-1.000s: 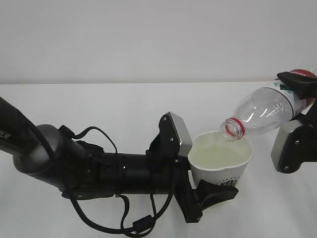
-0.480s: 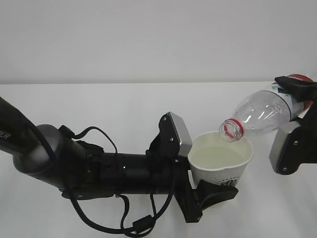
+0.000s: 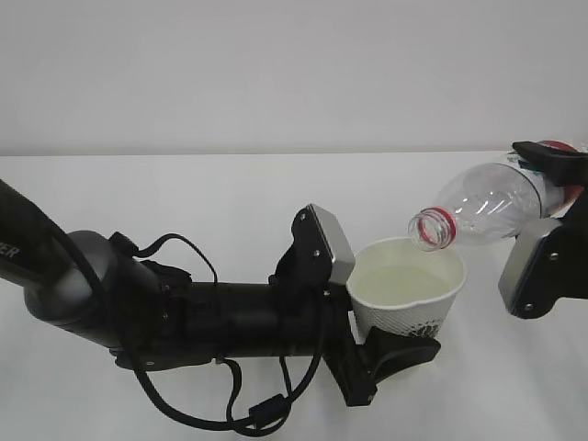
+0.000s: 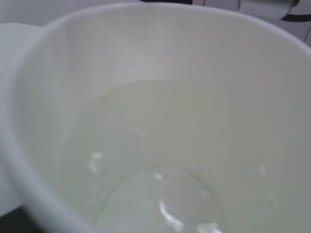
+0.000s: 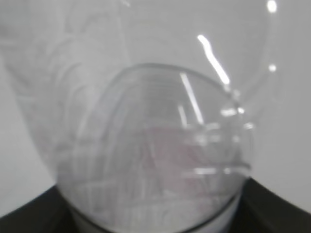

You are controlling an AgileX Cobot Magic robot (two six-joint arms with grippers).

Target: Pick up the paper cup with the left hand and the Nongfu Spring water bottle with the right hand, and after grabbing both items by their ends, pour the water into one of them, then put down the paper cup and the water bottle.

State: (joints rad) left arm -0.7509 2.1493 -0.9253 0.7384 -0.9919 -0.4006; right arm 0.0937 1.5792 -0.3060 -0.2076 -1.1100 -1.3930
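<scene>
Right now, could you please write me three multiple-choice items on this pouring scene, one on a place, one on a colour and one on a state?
1. Where is the mouth of the water bottle?
A. Above the far rim of the paper cup
B. Flat on the table
C. Behind the left arm's elbow

2. What colour is the bottle's neck ring?
A. Blue
B. Red
C. Yellow

3. How does the bottle sit in the right hand?
A. Upright
B. Upside down, neck straight down
C. Tipped, neck lower than base

Answers: 1 A, the exterior view shows the open mouth over the cup held by the left hand. 2 B, the ring is plainly red. 3 C, it slants down toward the cup, which holds water.
</scene>
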